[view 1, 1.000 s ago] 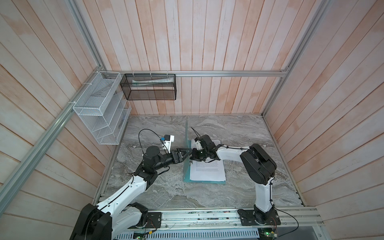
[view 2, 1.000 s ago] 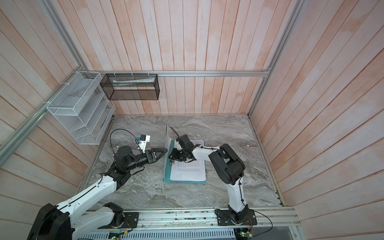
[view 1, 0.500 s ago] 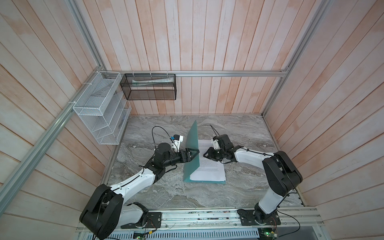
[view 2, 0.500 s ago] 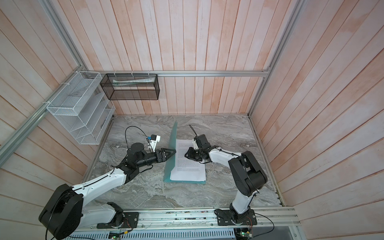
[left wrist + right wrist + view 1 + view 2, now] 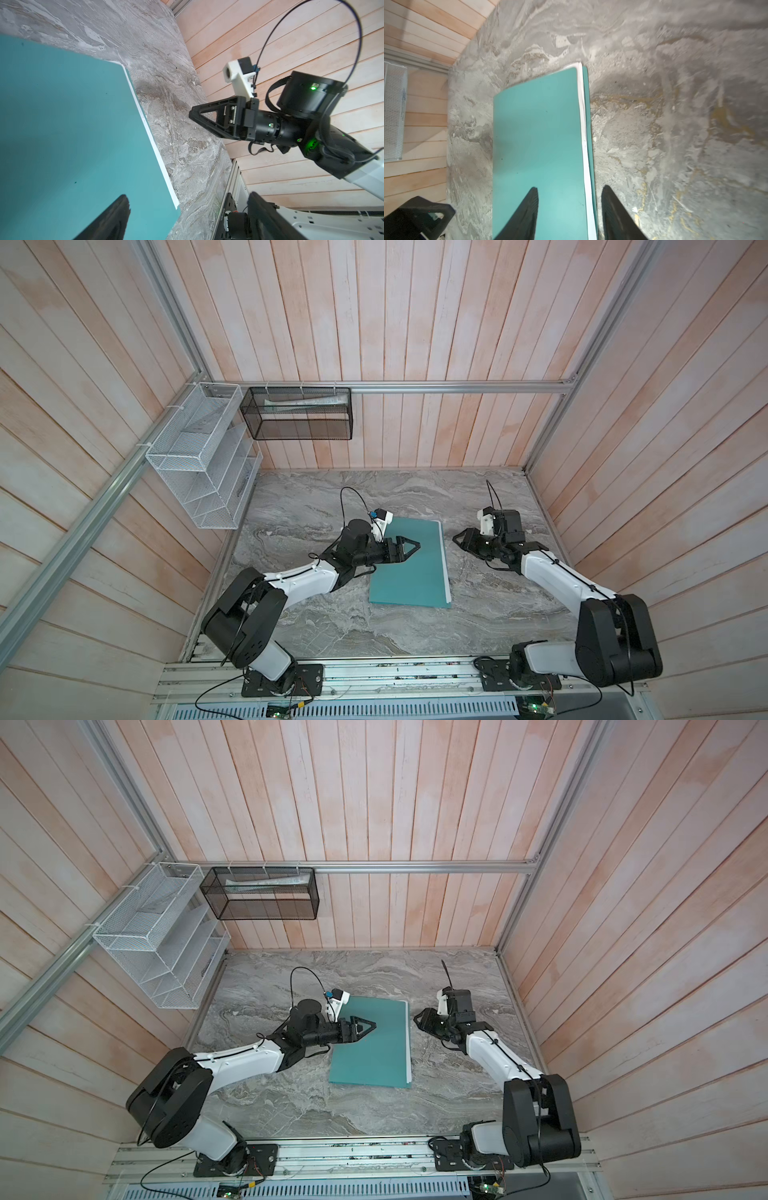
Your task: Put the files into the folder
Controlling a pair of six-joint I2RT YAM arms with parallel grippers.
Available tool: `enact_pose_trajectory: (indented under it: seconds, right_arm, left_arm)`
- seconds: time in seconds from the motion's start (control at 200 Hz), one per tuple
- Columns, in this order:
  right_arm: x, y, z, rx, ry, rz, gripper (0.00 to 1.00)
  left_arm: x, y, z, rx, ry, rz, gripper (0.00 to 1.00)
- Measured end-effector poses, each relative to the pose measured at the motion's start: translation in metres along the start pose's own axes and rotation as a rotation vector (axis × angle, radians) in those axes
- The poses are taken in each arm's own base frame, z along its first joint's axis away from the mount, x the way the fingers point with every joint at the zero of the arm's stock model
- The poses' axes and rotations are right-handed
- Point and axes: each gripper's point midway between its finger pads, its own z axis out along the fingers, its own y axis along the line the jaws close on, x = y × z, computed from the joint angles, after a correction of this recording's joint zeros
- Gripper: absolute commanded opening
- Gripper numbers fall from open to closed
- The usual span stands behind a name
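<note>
The thin flat teal-green folder (image 5: 415, 576) lies shut and flat in the middle of the grey marble table (image 5: 332, 497). The white paper files (image 5: 584, 135) are inside it. Only a thin white edge of them sticks out along the folder's right side, as seen in both top views (image 5: 408, 1052).

The left gripper (image 5: 409, 549) is over the left part of the folder, with its two black fingers (image 5: 116, 214) spread wide. It holds nothing. No fingertip touches the cover.

The right gripper (image 5: 459, 539) is just beside the folder's right edge, above the table. It does not touch the folder. Its fingers (image 5: 529, 207) are apart, and nothing is held between them.
</note>
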Motion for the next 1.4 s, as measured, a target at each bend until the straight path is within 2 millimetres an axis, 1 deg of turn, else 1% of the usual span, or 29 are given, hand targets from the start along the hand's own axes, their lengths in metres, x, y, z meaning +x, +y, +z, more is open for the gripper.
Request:
enact_pose_trajectory:
  seconds: [0.06,0.13,0.255,0.385,0.54,0.655,0.79,0.945,1.07,1.17,1.18,1.2,1.255,1.28,1.316,1.351,1.356,1.401]
  right_arm:
    - [-0.001,0.003,-0.003,-0.01,-0.009,-0.01,0.51]
    - [0.0,0.004,-0.001,-0.019,0.0,-0.013,0.51]
    - [0.009,-0.006,0.017,-0.004,0.051,0.002,0.51]
    - [0.027,-0.017,0.04,0.019,0.127,0.017,0.51]
    - [0.043,-0.021,0.062,0.035,0.197,0.015,0.51]
    - [0.045,-0.017,0.076,0.034,0.225,0.006,0.5]
    - [0.039,-0.009,0.09,0.014,0.228,-0.009,0.5]
    - [0.036,0.001,0.099,-0.008,0.234,-0.025,0.5]
    - [0.037,0.008,0.1,-0.016,0.241,-0.036,0.5]
    - [0.034,0.011,0.094,-0.013,0.228,-0.043,0.5]
    - [0.034,0.012,0.093,-0.014,0.225,-0.044,0.51]
    - [0.032,0.013,0.089,-0.015,0.213,-0.049,0.51]
    - [0.025,0.021,0.076,-0.027,0.174,-0.065,0.56]
    - [0.021,0.027,0.068,-0.038,0.152,-0.078,0.62]
    - [0.014,0.035,0.057,-0.051,0.119,-0.099,0.76]
    - [0.008,0.043,0.047,-0.065,0.085,-0.123,0.95]
    - [0.006,0.045,0.045,-0.065,0.076,-0.127,0.97]
    - [-0.001,0.056,0.033,-0.083,0.034,-0.168,0.98]
  left_arm:
    - [0.001,0.003,0.0,-0.015,0.002,0.004,0.91]
    - [0.001,0.008,0.0,-0.037,0.001,0.011,0.91]
    - [-0.003,0.014,-0.008,-0.072,-0.017,0.02,0.91]
    - [-0.014,0.018,-0.033,-0.106,-0.076,0.031,0.91]
    - [-0.017,0.027,-0.064,-0.158,-0.139,0.039,0.91]
    - [-0.014,0.036,-0.08,-0.2,-0.164,0.037,0.91]
    - [-0.009,0.045,-0.092,-0.243,-0.176,0.031,0.91]
    - [-0.007,0.048,-0.1,-0.27,-0.196,0.041,0.91]
    - [-0.005,0.057,-0.106,-0.316,-0.211,0.037,0.92]
    - [-0.007,0.068,-0.115,-0.389,-0.236,0.032,0.94]
    - [-0.007,0.069,-0.115,-0.396,-0.24,0.032,0.99]
    - [-0.008,0.071,-0.118,-0.415,-0.249,0.034,1.0]
    - [-0.015,0.077,-0.127,-0.474,-0.291,0.053,1.0]
    - [-0.018,0.079,-0.132,-0.501,-0.317,0.063,1.0]
    - [-0.023,0.082,-0.139,-0.535,-0.352,0.08,1.0]
    - [-0.029,0.084,-0.147,-0.571,-0.395,0.111,1.0]
    - [-0.029,0.085,-0.149,-0.576,-0.402,0.118,1.0]
    - [-0.034,0.088,-0.159,-0.62,-0.453,0.162,1.0]
